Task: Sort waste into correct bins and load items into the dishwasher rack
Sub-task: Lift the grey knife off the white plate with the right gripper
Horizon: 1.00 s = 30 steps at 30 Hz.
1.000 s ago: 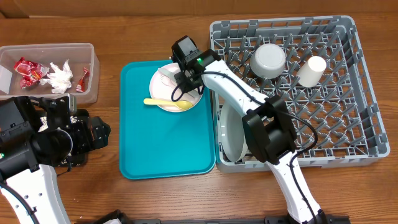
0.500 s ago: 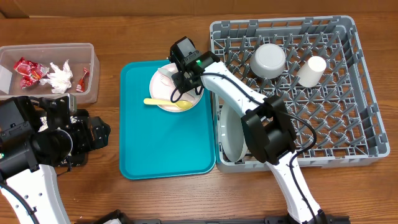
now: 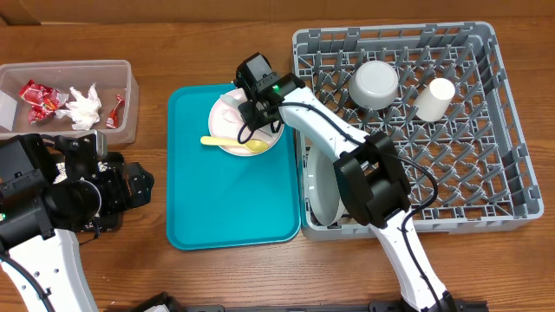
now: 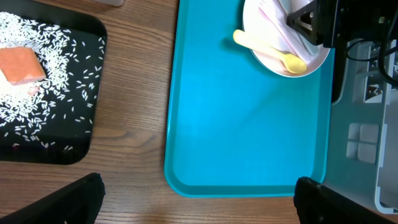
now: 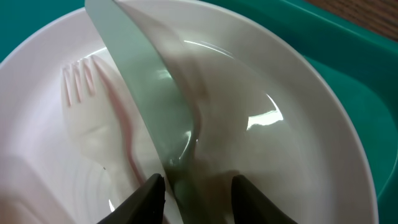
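Hovering over the pale plate (image 3: pixel 224 121) on the teal tray (image 3: pixel 225 199), the right gripper (image 5: pixel 199 199) straddles a thin white knife (image 5: pixel 149 93), likely light and slippery; whether its fingers pinch it is unclear. Take it mid-handle. Left gripper (image 4: pixel 199 205) gapes empty.

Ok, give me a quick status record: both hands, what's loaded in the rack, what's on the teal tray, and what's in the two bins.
left hand: open, empty, beside teal tray
right hand: at pale plate on the teal tray; white knife between its fingers, grip unclear
on plate: yellow spoon, white fork
rack: grey bowl, white cup, grey plate on edge
clear tub: red wrappers, napkin
black tray: rice, orange cube
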Available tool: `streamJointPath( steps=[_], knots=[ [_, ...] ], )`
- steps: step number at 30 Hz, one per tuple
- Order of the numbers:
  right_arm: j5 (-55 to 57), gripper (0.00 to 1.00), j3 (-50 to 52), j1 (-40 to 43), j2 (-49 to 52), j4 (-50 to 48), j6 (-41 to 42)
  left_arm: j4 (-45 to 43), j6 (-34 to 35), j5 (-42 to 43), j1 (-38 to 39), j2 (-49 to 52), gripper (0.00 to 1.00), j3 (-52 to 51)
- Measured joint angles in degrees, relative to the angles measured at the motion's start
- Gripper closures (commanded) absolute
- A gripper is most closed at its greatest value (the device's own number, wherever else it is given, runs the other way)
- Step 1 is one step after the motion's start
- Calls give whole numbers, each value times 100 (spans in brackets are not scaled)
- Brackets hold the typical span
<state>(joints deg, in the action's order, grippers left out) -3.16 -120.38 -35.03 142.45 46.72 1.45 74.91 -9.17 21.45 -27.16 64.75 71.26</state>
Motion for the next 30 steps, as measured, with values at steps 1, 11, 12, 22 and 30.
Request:
streamJointPath(
  steps=[1, 11, 12, 22, 30],
  knots=[
    [11, 62, 0, 0, 2, -13, 2, 2, 0, 2, 0, 0, 0, 0],
    [61, 83, 0, 2, 2, -22, -17, 2, 0, 2, 0, 0, 0, 0],
    [59, 86, 0, 2, 2, -20, -15, 2, 0, 0, 0, 0, 0, 0],
    [57, 96, -63, 2, 2, 184, 9, 2, 0, 2, 0, 4, 0, 0],
    [57, 96, -111, 2, 0, 339, 120, 2, 0, 2, 0, 4, 0, 0]
  ],
)
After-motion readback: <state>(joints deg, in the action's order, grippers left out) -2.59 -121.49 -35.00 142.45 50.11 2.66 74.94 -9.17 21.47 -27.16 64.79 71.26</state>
